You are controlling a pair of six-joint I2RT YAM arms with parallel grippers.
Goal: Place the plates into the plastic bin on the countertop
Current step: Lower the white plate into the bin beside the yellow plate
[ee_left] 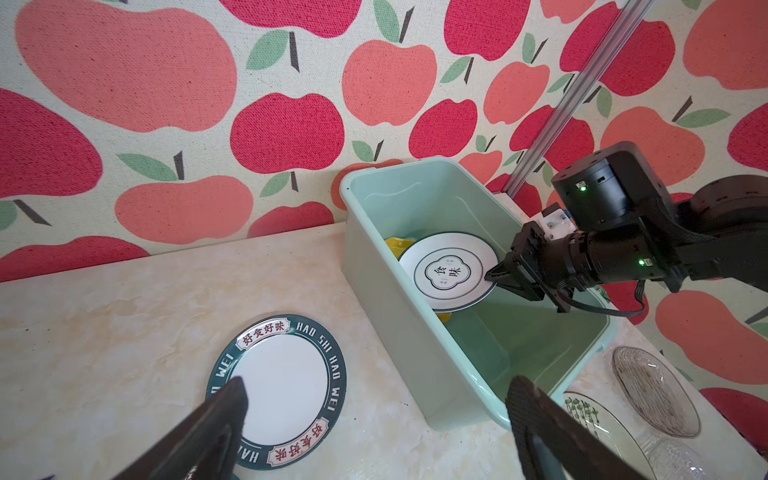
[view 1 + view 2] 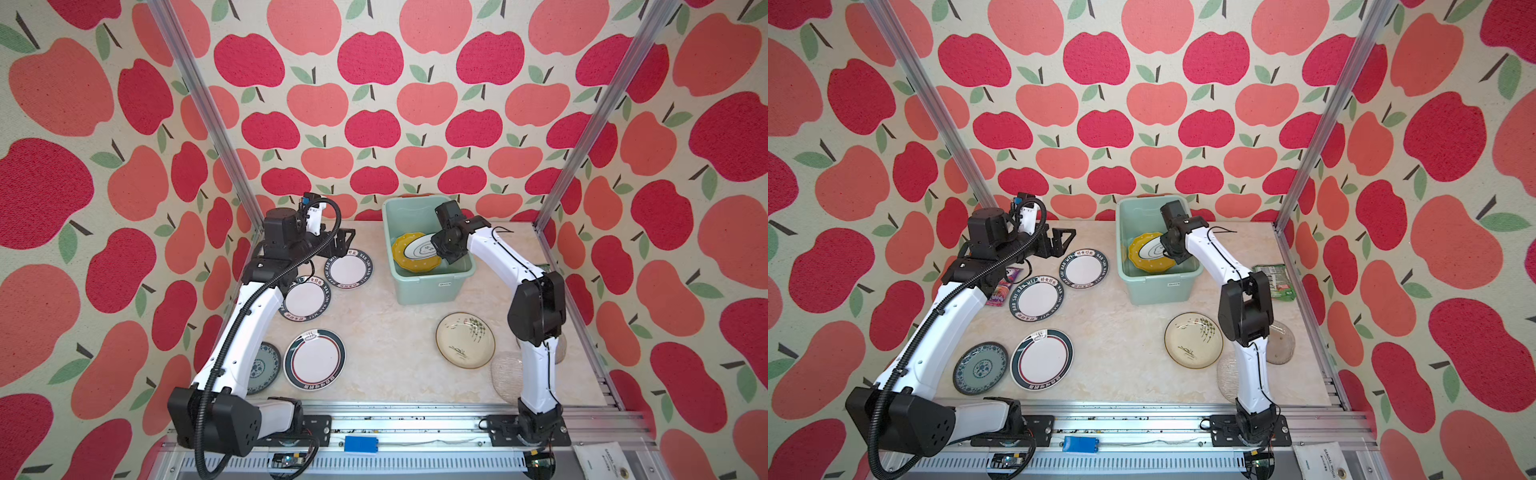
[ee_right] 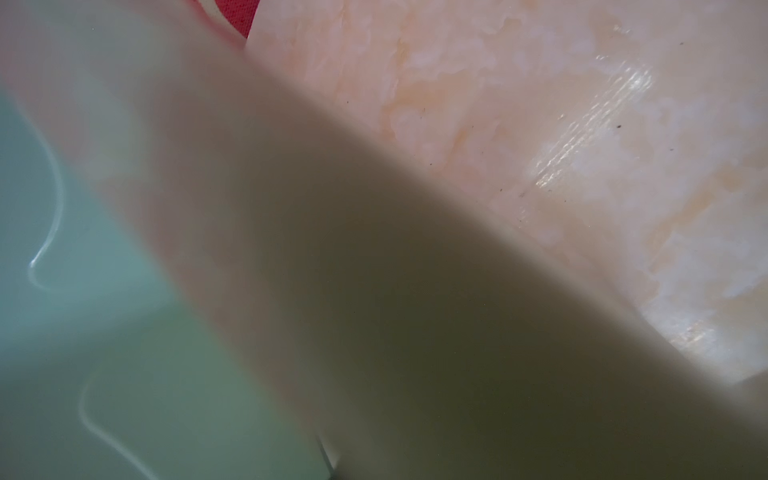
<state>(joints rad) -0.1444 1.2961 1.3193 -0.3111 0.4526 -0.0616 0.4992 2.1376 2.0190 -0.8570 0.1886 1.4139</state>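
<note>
As right gripper (image 1: pixel 492 276) clamps, plate (image 1: pixel 449 271) tilts (binned);

Left arm (image 2: pixel 257 316) and right arm (image 2: pixel 498 257) have white shells and black joints; the left carries ribbed conduit (image 2: pixel 338 222).

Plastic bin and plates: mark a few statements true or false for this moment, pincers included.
1. The plastic bin holds a yellow plate. True.
2. The right pincer is shut on the emblem plate at its rim, inside the bin. True.
3. The left pincer grips a lettered plate. False: it is open near the lettered plate, holding nothing.
4. The cream plate lies in the bin. False: it lies on the countertop, in front of the bin.
</note>
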